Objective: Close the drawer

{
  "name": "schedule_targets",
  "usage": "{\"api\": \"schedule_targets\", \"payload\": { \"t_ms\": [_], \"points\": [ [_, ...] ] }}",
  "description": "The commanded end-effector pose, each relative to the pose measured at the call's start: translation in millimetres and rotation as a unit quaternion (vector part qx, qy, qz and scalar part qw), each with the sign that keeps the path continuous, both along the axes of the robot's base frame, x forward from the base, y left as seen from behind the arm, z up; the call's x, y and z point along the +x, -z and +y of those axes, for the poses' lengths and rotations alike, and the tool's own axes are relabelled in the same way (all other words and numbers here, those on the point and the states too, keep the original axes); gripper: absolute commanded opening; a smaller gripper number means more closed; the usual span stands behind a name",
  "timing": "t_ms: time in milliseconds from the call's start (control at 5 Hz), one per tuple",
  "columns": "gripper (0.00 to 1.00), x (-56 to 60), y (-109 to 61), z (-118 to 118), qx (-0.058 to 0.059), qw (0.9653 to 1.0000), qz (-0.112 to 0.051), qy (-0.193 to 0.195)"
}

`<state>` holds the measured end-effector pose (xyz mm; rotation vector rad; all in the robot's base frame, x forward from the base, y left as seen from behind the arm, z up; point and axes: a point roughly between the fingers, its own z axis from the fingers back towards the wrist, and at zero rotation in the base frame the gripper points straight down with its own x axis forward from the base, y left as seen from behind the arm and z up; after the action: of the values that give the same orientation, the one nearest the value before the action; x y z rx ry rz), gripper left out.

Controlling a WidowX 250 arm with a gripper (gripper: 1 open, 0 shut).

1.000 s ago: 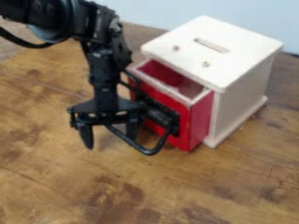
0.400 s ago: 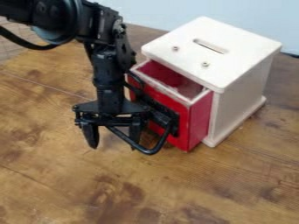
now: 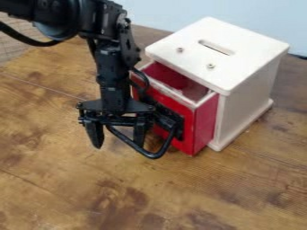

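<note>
camera: red drawer (image 3: 198, 126) partly open

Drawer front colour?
Red front, pale along the top edge; shows best in the current camera view.

Site type could not be confirmed. A black robot arm (image 3: 110, 58) stood over a worn wooden surface (image 3: 60, 171) beside a plain pale wall (image 3: 180, 11), consistent with a lab or workshop test area; no room furnishings identified it further.
</note>
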<state>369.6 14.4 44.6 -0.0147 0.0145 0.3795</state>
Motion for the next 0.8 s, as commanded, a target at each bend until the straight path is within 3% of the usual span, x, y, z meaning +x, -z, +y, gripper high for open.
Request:
{"api": "schedule_targets", "payload": {
  "t_ms": [0, 600],
  "points": [
    [1.00, 12.4, -34.7, 3.4, 0.003, 0.9987, -0.051, 0.009],
    [1.00, 3.9, -34.0, 6.7, 0.000, 0.9987, -0.047, -0.019]
  ]
}}
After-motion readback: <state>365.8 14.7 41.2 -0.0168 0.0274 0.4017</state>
